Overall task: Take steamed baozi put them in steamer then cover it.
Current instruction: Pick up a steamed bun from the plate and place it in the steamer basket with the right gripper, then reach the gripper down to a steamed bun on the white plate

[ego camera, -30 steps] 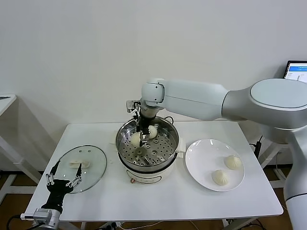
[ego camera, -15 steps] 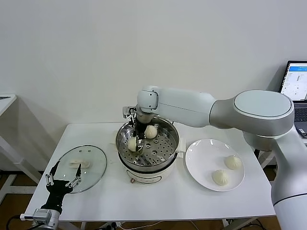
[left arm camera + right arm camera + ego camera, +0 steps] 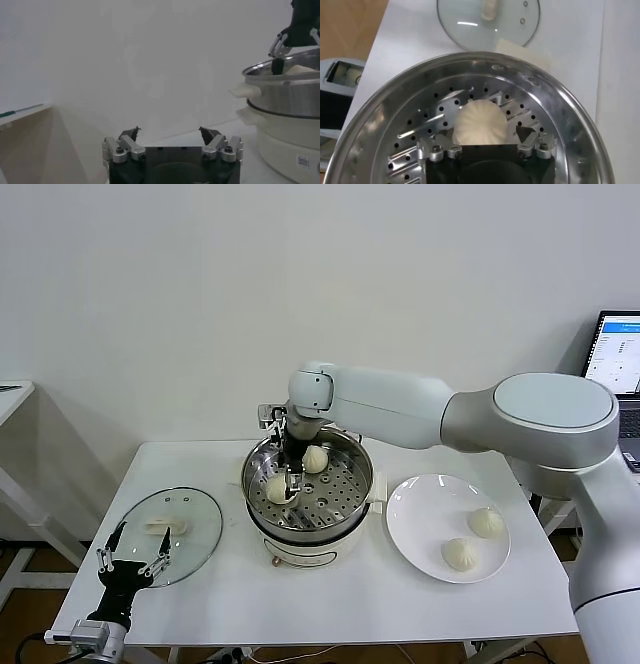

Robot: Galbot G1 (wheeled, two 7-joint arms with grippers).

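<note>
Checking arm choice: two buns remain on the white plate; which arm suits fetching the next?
Right. Its pincer, open over a round off-white bun in the shiny steel steamer, is beside the flat white plate. The left pincer waits at the clear glass lid.

steamer [image 3: 345,509]: shiny steel wall, white base; inside, a silver tray dotted with dark round holes
steamed baozi [image 3: 277,488]: off-white, pleated; two in the steamer at frame centre, two on the plate
plate [image 3: 412,519]: plain white, lower right of the frame
cover [image 3: 200,534]: clear glass, thin metal rim, white handle, lower left
tabletop [image 3: 350,604]: plain white
right tool [image 3: 289,484]: black body, silver finger links, dark tips
left tool [image 3: 132,556]: black body, silver links
right arm [image 3: 400,404]: pale grey-white shell
wall [image 3: 300,284]: plain white
</note>
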